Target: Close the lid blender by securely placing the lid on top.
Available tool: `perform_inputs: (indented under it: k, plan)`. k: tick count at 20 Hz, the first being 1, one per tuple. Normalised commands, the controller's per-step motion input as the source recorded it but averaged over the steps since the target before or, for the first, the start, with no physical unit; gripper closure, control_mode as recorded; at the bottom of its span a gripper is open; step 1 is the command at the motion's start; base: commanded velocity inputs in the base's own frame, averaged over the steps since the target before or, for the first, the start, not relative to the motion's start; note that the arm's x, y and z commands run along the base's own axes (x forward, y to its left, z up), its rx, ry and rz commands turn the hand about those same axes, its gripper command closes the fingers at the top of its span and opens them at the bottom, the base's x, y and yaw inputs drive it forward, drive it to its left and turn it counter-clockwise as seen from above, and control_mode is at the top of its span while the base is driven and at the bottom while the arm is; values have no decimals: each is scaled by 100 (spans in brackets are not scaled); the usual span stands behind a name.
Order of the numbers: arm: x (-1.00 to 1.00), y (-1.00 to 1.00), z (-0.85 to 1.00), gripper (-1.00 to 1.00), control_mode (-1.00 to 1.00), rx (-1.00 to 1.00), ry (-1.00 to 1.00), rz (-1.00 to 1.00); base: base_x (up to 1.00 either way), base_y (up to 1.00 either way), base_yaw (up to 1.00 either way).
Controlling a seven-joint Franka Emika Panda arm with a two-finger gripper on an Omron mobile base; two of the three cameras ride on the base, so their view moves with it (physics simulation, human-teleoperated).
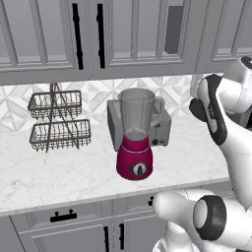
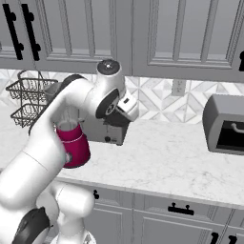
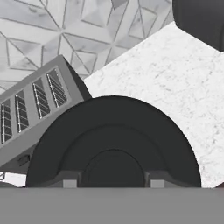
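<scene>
Lid (image 3: 113, 140): black disc clamped in the end effector (image 3: 113, 183), a fingertip pressing on each side, carried in the air above the tabletop (image 3: 166, 74).
Blender (image 1: 135, 134): upright on the tabletop, in front of the toaster (image 1: 160, 129); jar rim open, nothing on it.
Arm: hand raised to the right of the blender, near the toaster, not over the jar.
Done: the lid appears picked up and lifted.
Left: carry it over the jar, centre it on the rim, lower, seat it firmly, release.
</scene>
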Motion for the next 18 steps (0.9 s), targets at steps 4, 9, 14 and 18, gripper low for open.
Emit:
perform_inputs:
  k: [4,9,14,18]
  plan:
    - [0,91,100,100,-100,-15,-20,0,0,0,0]
    - [0,98,100,100,-100,-11,-8,0,0,0,0]
    - [0,68,99,100,-100,-2,7,10,0,0,0]
    - [1,38,42,100,-100,0,20,10,0,0,0]
